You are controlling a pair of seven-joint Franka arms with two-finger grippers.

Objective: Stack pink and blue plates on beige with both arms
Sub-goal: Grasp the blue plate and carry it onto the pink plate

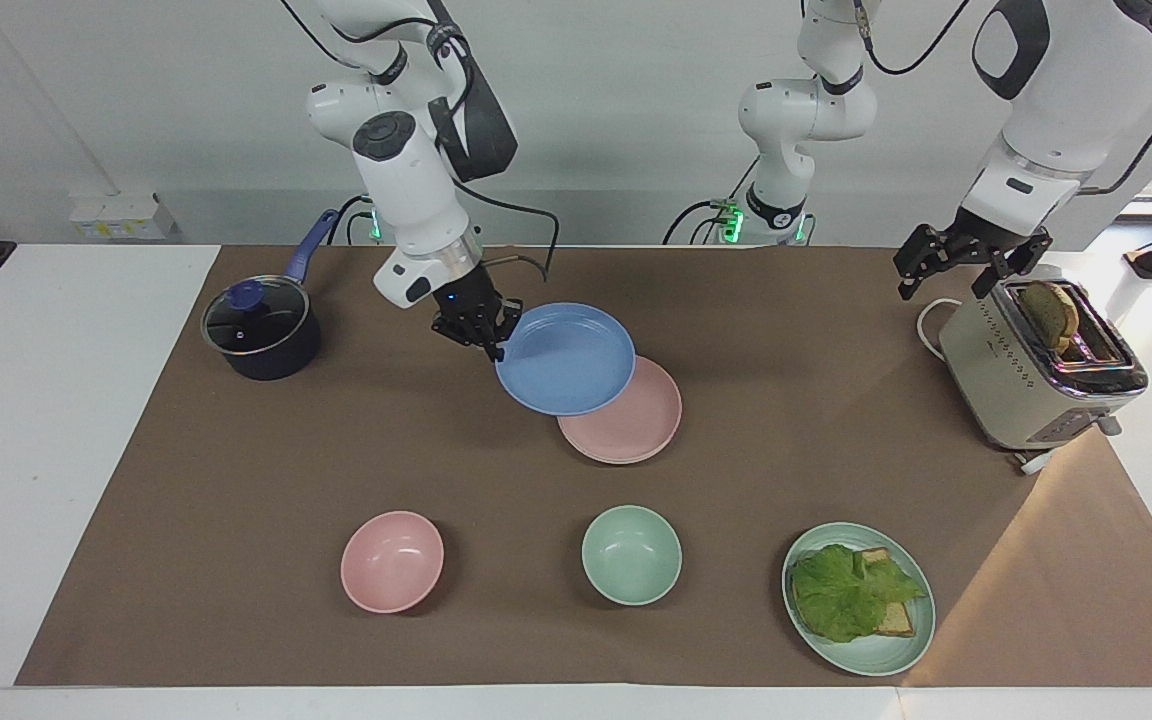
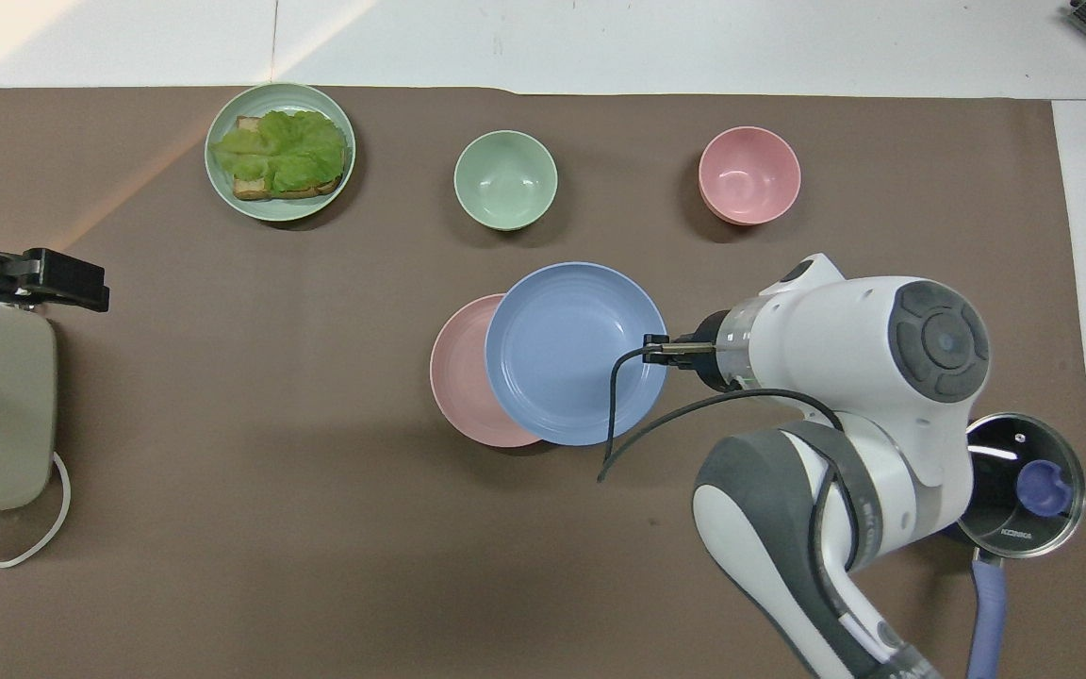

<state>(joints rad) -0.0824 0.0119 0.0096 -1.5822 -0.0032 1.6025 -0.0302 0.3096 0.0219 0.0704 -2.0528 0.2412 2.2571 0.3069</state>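
Our right gripper [image 1: 492,343], clamped on the blue plate [image 1: 566,358], hangs mid-frame above the pink plate [image 1: 636,425]. We should center before lowering. Left gripper [image 1: 966,262] waits spread, upper right.

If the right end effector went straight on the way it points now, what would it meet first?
The right end effector, shut on the blue plate's rim, slants down toward the left arm's end. Its plate would probably touch the pink plate beneath first; their gap is unclear.
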